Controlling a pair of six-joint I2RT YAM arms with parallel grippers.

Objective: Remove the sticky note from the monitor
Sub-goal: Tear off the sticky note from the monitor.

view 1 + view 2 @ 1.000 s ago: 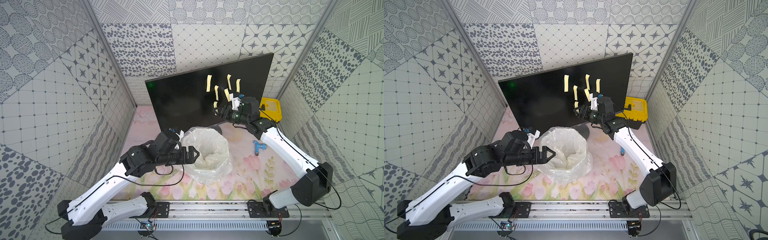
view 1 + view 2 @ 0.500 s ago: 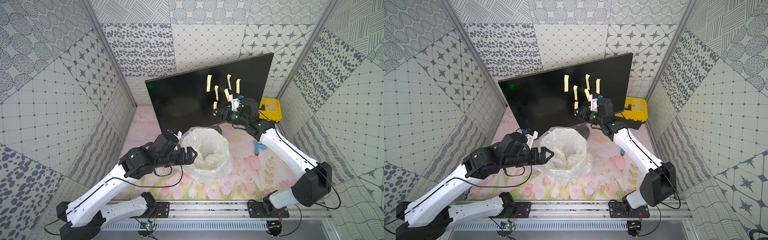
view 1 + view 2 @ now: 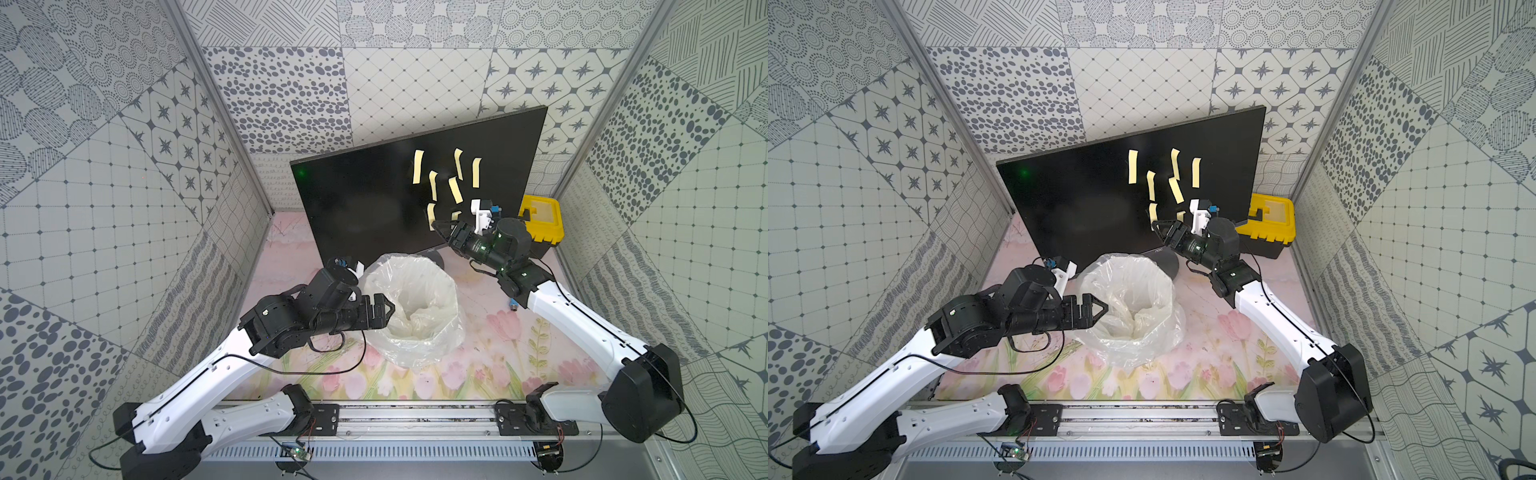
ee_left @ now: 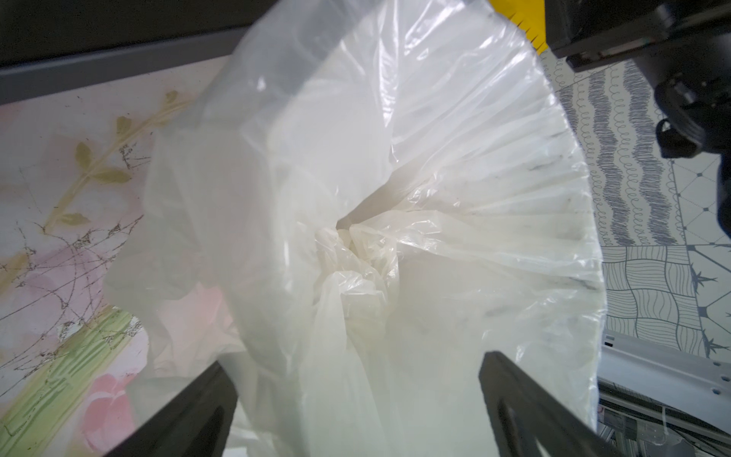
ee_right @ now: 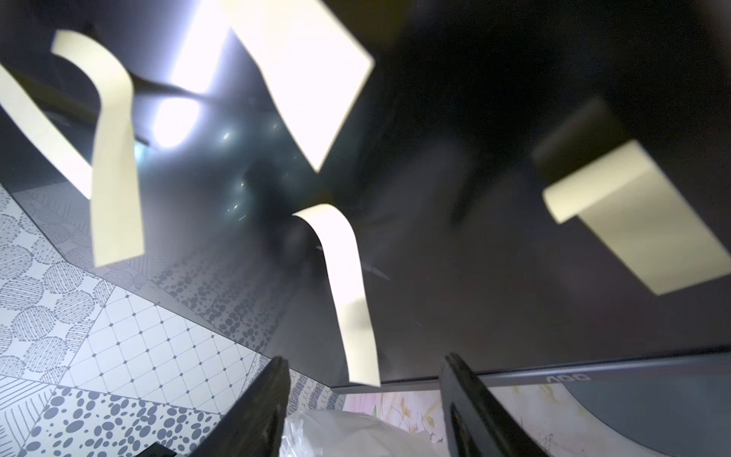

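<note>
The black monitor (image 3: 365, 208) (image 3: 1084, 208) stands tilted at the back, with several pale yellow sticky notes on the right half of its screen. My right gripper (image 3: 448, 229) (image 3: 1166, 227) is open right at the lowest sticky note (image 3: 456, 215). In the right wrist view that curled sticky note (image 5: 348, 285) hangs with its free end between the spread fingers of the right gripper (image 5: 366, 380), touching neither. My left gripper (image 3: 384, 309) (image 3: 1098, 309) is open at the rim of the plastic bag, holding nothing.
A clear plastic bag (image 3: 415, 316) (image 4: 435, 198) stands open in the middle, in front of the monitor's round base (image 3: 435, 261). A yellow-and-black toolbox (image 3: 540, 222) sits at the back right. A small blue object (image 3: 514, 306) lies by the right arm.
My right gripper has sunk a little along the screen and its jaws have spread slightly. The left arm has hardly moved.
</note>
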